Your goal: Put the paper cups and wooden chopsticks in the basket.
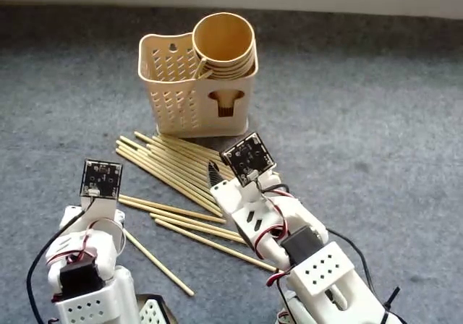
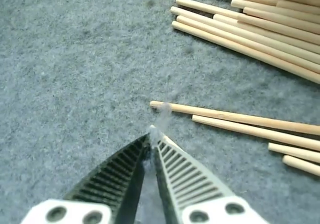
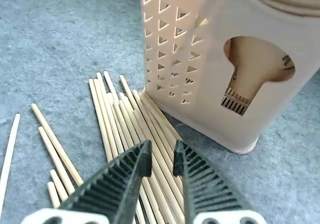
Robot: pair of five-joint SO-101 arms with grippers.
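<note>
Grey carpet [image 1: 376, 121]: left hand [image 2: 151, 132] closed; right hand [image 3: 162, 159] narrowly parted over chopsticks [image 3: 120, 116].

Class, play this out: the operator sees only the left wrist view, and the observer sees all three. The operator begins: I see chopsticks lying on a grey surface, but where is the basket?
Observer: In the high view, the basket stands upright just beyond the chopsticks.
Operator: Where are the cups?
Observer: The paper cups sit stacked inside the basket, at one end.
Operator: And the other arm?
Observer: The right gripper hangs open over the chopstick bundle, close to the basket.
</note>
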